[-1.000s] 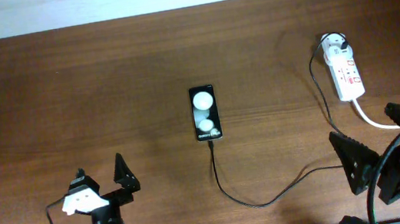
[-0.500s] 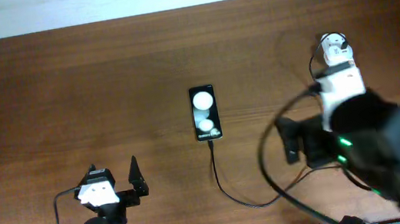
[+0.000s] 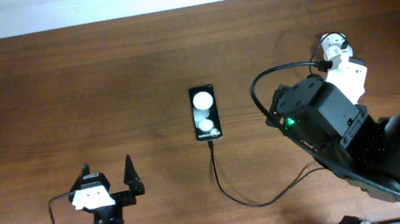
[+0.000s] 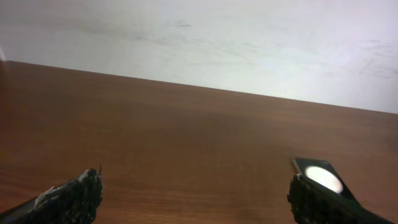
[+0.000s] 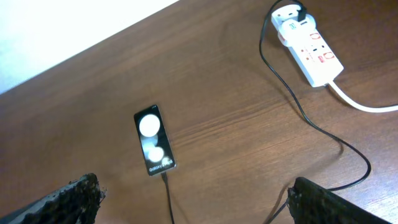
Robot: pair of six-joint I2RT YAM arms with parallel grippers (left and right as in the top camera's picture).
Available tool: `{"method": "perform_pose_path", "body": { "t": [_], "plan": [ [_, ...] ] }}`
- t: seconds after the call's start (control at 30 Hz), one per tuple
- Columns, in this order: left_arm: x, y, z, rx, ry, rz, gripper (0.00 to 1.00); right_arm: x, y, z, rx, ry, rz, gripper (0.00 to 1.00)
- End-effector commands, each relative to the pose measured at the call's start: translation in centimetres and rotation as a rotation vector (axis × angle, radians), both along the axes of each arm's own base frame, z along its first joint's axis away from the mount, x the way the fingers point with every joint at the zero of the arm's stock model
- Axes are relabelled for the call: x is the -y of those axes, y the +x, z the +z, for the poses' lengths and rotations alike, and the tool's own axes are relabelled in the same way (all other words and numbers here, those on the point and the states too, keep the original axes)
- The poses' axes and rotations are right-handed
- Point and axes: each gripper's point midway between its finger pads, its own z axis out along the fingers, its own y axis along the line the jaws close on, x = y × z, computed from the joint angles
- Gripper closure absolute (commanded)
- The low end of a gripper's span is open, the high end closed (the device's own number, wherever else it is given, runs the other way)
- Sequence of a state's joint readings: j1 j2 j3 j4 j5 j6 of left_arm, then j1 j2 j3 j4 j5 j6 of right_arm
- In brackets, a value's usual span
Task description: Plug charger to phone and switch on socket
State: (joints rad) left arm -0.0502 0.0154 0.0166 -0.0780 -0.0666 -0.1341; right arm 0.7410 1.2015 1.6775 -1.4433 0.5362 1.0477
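Black phone point(image 3: 205, 114) at mid table point(image 3: 65, 83), cable point(image 3: 230, 193) meeting its 6 o'clock end, power strip point(image 5: 309, 50) at 2 o'clock, left gripper point(image 3: 107, 170) wide at 7 o'clock, right gripper point(image 5: 193, 186) wide too

A brown wooden table point(image 4: 186, 124) lies under the left claw point(image 4: 194, 182) — and a plain white wall point(image 4: 199, 37) stands well ahead of it, past the table's far edge.

Glossy black phone point(image 3: 205, 114) with two white spots; white socket point(image 5: 310, 53) marked red; thin black charger point(image 3: 213, 160); brown wood-grain surface point(image 3: 66, 91).
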Motion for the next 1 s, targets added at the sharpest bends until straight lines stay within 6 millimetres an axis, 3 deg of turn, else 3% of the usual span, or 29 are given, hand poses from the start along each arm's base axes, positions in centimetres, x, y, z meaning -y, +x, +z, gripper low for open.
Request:
{"method": "perform_pose_path", "body": {
  "t": [0.0, 0.17, 0.33, 0.37, 0.4, 0.5, 0.53, 0.6, 0.67, 0.7, 0.73, 0.77, 0.87, 0.97],
  "plan": [
    [-0.8, 0.0, -0.1, 0.004, 0.016, 0.029, 0.01, 1.1, 0.4, 0.5, 0.048, 0.046, -0.124, 0.01],
    [-0.8, 0.0, -0.1, 0.003, 0.016, 0.030, 0.01, 1.5, 0.5, 0.6, 0.050, -0.036, -0.086, 0.01],
    [-0.8, 0.0, 0.0, 0.007, 0.016, 0.026, 0.01, 4.3, -2.7, 1.7, 0.066, -0.012, -0.083, 0.01],
    [0.2, 0.0, -0.3, -0.004, 0.076, -0.037, 0.01, 4.7, -2.9, 1.9, 0.078, -0.019, -0.092, 0.01],
    [1.0, 0.0, -0.2, 0.003, 0.147, -0.086, 0.01, 4.9, -2.8, 2.0, 0.084, -0.025, -0.099, 0.01],
    [1.0, 0.0, -0.2, 0.003, 0.149, -0.086, 0.01, 5.3, -2.1, 2.2, 0.106, -0.070, -0.130, 0.01],
    [1.0, 0.0, -0.2, 0.003, 0.149, -0.085, 0.01, 5.4, -1.7, 2.4, 0.120, -0.087, -0.145, 0.07],
    [1.0, 0.0, -0.2, 0.003, 0.149, -0.085, 0.01, 4.4, -0.6, 2.1, 0.116, -0.097, -0.148, 0.38],
    [1.0, 0.0, -0.2, 0.003, 0.149, -0.085, 0.01, 3.5, 0.4, 1.6, 0.107, -0.100, -0.147, 0.56],
    [1.0, 0.0, -0.2, 0.003, 0.149, -0.085, 0.01, 3.0, 1.0, 1.4, 0.104, -0.103, -0.147, 0.68],
    [1.0, 0.0, -0.2, 0.003, 0.149, -0.086, 0.01, 2.7, 1.8, 1.1, 0.098, -0.075, -0.162, 0.87],
    [1.0, 0.0, -0.2, 0.003, 0.149, -0.085, 0.01, 2.8, 2.5, 0.8, 0.082, -0.043, -0.178, 0.96],
    [1.0, 0.0, -0.2, 0.003, 0.149, -0.085, 0.01, 4.4, 5.8, -0.7, -0.019, 0.030, -0.100, 0.96],
    [1.0, 0.0, -0.2, 0.003, 0.149, -0.086, 0.01, 11.0, 8.3, -3.3, -0.135, 0.174, -0.220, 0.96]
  ]
}}
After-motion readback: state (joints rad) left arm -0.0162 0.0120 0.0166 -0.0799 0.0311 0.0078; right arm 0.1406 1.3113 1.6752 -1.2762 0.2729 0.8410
